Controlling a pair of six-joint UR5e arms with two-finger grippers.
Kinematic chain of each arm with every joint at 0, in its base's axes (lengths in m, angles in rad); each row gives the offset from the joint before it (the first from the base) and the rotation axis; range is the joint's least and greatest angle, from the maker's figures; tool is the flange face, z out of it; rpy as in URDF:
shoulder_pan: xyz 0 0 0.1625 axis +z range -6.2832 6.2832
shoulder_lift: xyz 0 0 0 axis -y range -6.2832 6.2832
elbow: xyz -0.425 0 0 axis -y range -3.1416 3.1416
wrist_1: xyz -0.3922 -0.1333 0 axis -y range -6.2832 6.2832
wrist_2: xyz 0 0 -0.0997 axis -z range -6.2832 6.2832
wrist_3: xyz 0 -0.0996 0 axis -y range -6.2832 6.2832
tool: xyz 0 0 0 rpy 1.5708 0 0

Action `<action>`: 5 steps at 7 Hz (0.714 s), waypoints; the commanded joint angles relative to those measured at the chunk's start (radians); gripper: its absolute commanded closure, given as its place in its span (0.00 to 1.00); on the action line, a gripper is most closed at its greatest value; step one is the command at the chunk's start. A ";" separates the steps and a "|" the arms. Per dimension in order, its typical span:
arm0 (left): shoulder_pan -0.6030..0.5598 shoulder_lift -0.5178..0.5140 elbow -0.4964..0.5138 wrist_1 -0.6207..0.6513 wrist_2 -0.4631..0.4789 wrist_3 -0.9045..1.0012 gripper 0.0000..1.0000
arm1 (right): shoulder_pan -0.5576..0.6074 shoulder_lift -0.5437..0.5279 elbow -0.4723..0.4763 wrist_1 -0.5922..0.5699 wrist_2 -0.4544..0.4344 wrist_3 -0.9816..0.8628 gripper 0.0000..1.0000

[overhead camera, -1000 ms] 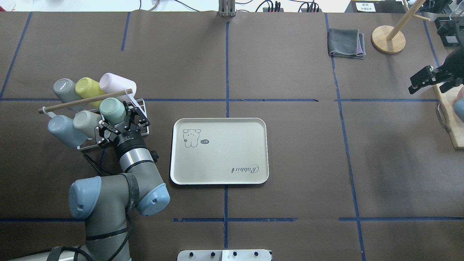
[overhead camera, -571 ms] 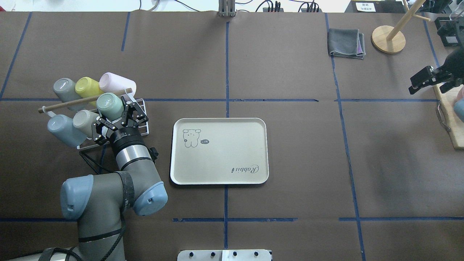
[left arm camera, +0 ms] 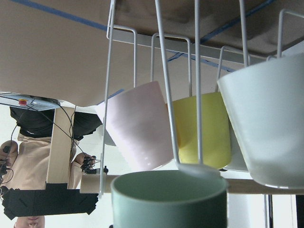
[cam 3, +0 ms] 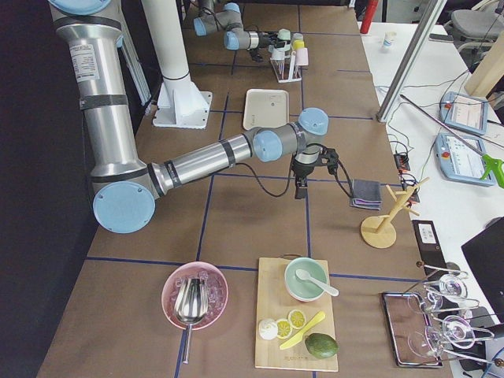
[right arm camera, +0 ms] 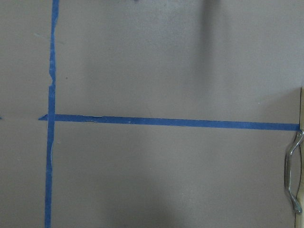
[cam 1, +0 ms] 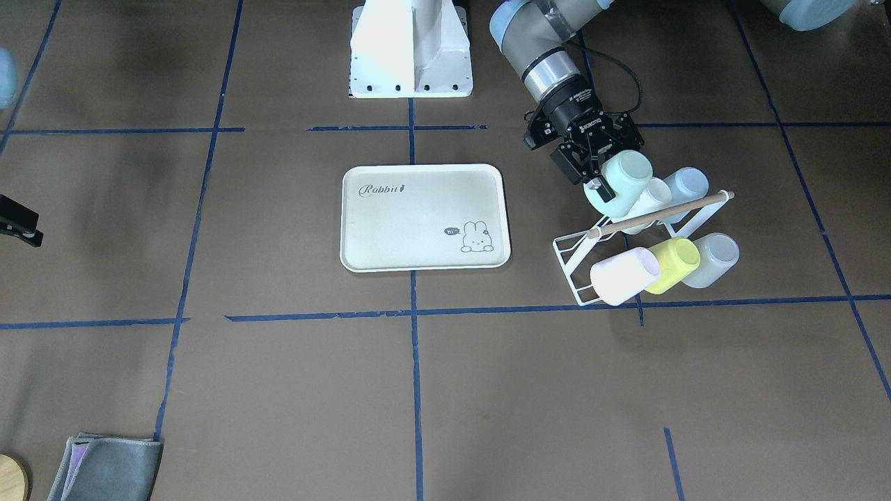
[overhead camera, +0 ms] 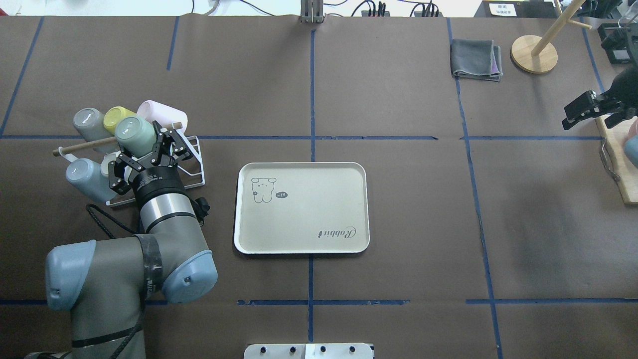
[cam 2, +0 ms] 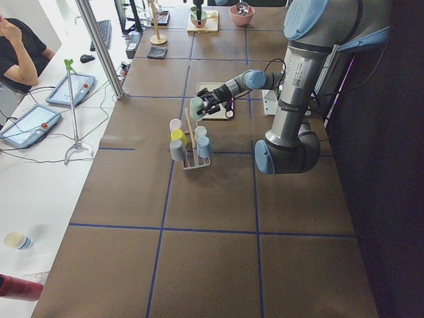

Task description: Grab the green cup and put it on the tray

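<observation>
Left pincer [cam 1: 597, 175] holding the green cup [cam 1: 626, 172] tight, white wire rack [cam 1: 565, 252] of cups right beside the pincer, cream tray [cam 1: 418, 226] farther off, not touching.

One green cup [cam 1: 626, 177], five other cups [cam 1: 672, 264], one tray [cam 1: 418, 229], one rack [cam 1: 668, 213]

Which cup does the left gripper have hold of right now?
The pale mint-green cup, clamped in the left gripper over the rack's wooden bar. The rest, such as the pink cup and the yellow-green cup, sit on the white wire rack.

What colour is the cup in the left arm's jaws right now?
Pale mint green. The cup shows best in the exterior front-facing view.
</observation>
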 commanded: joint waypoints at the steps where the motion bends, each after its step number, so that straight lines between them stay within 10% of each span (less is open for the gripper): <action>1: -0.032 0.004 -0.153 0.010 -0.003 0.002 0.71 | 0.000 0.002 0.001 0.002 0.000 0.000 0.00; 5: -0.071 -0.078 -0.264 -0.153 -0.297 -0.301 0.72 | 0.000 0.005 0.001 0.003 0.000 -0.002 0.00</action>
